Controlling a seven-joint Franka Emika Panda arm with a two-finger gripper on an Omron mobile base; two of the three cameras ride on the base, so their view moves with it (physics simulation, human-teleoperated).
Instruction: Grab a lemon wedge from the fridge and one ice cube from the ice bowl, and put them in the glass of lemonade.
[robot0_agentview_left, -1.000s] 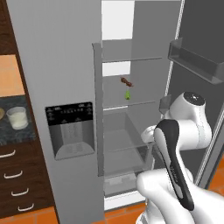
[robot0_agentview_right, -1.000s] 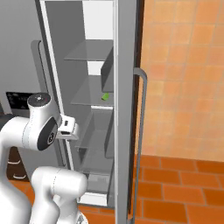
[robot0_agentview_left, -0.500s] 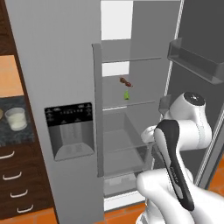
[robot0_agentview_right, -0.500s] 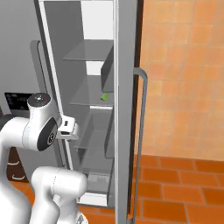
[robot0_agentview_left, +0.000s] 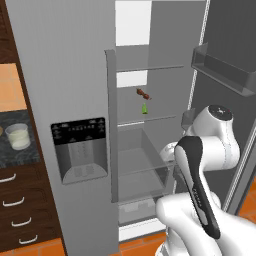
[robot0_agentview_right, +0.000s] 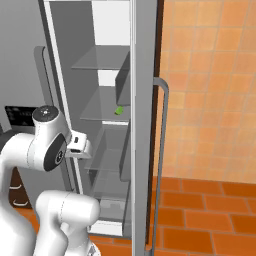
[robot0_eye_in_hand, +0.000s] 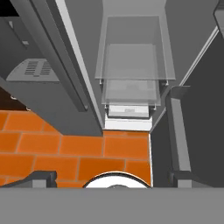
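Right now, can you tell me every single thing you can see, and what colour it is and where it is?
fridge: one, grey steel, right door swung open, left door shut with a black dispenser panel
glass shelves: a few, clear grey, inside the open fridge
drawers: clear, low in the fridge under the shelves
small green thing: one, on the middle shelf
small brown thing: one, just above the green one; too small to tell what it is
glass of lemonade: one, clear with pale liquid, on the dark counter left of the fridge
floor: orange tiles
arm: one, white with dark joints, in front of the fridge
hand: open, pointing down at the fridge bottom
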